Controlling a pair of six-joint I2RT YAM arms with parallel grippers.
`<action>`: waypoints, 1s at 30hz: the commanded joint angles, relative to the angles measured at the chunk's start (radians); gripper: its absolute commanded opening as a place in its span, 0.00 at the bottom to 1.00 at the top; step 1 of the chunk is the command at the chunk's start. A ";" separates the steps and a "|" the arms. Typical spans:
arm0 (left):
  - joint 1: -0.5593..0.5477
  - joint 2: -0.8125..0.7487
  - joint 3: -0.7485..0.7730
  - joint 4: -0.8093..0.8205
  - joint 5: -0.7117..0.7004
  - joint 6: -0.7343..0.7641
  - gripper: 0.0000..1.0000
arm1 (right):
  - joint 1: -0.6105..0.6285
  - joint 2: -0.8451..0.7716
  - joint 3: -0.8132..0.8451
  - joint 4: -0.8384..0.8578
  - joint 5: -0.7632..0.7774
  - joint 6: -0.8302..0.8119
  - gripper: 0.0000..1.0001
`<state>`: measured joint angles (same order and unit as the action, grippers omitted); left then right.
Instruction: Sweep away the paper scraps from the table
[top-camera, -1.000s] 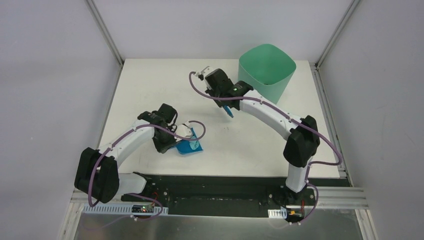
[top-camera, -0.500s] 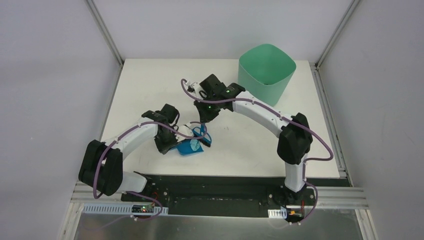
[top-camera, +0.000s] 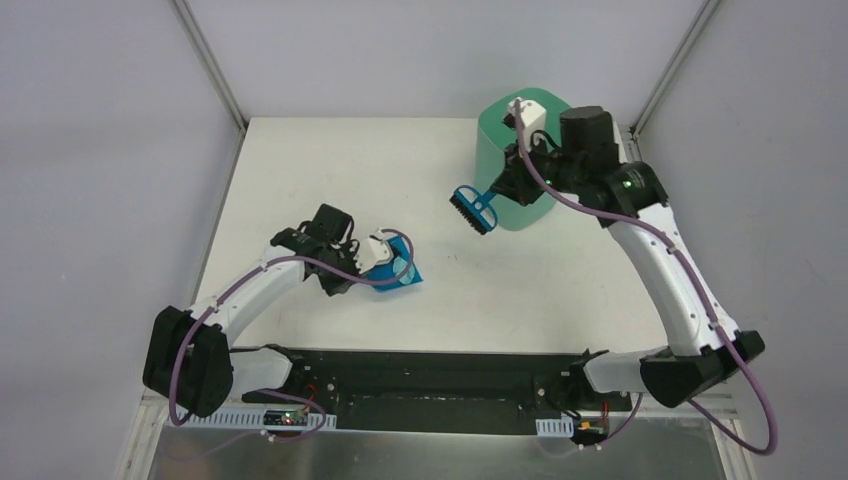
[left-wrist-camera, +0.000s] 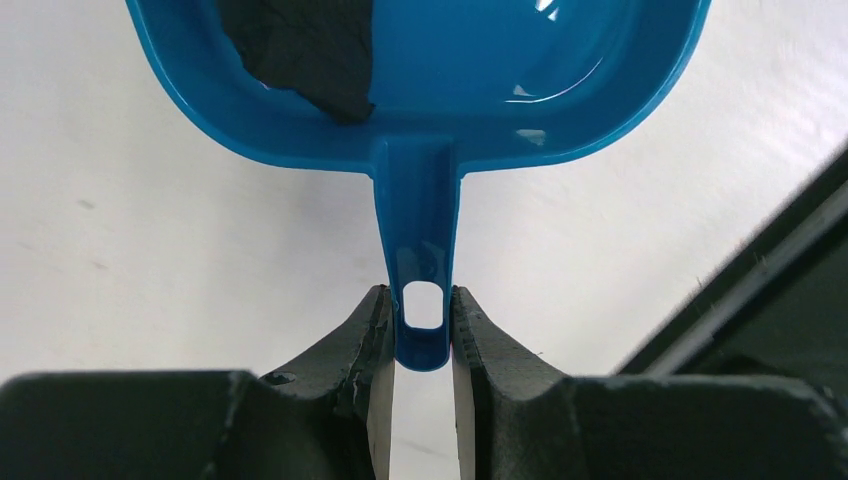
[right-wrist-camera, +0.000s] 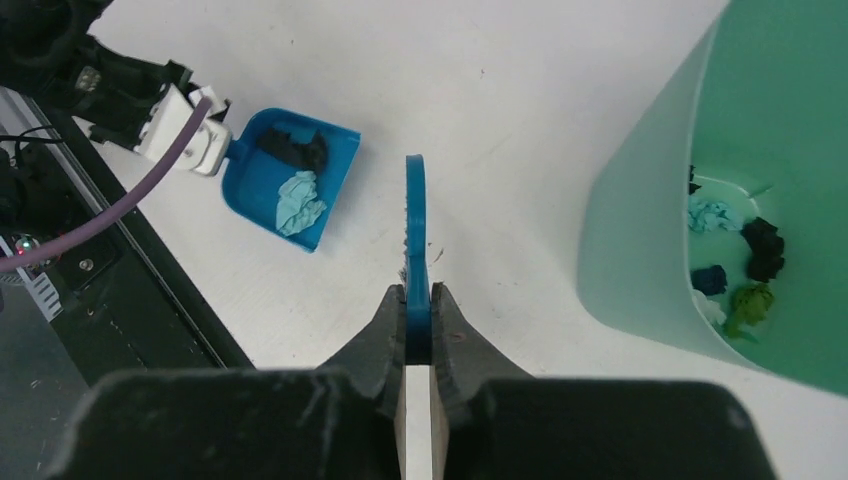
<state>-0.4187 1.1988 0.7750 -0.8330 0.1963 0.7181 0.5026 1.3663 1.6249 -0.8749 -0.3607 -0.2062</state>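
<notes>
Since your left gripper is pinched tight on the tip of the dustpan handle, you control the pan's tilt from its far end. It sits near the front edge of the table, mouth facing away from that arm; I can't tell if it lies flat or is tipped up. Two paper scraps are inside: a black scrap against the back wall and a light teal scrap nearer the lip. Your right gripper is clamped on the flat handle of the brush, which looks held off the surface just beside the green bin and well apart from the pan, probably to leave the pan's route open. More scraps (black, teal, dark blue, green) lie in the bin's bottom. I spot no other loose scrap from overhead, only a speck I can't identify. Sweeping looks about done. Next, carry the pan level to the bin, then tip it, or the teal bit may slide off the lip.
</notes>
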 joint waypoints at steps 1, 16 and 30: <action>-0.001 0.025 0.013 0.158 0.071 0.005 0.00 | -0.082 -0.071 -0.016 -0.059 -0.165 -0.071 0.00; -0.006 0.205 0.447 0.002 0.115 -0.096 0.00 | -0.265 -0.139 0.134 0.044 0.314 -0.055 0.00; -0.009 0.247 0.748 -0.171 0.041 -0.263 0.00 | -0.484 0.024 0.260 0.352 0.606 -0.007 0.00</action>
<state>-0.4194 1.4864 1.5032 -0.9508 0.2611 0.5091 0.1410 1.3453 1.9064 -0.7021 0.2081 -0.2428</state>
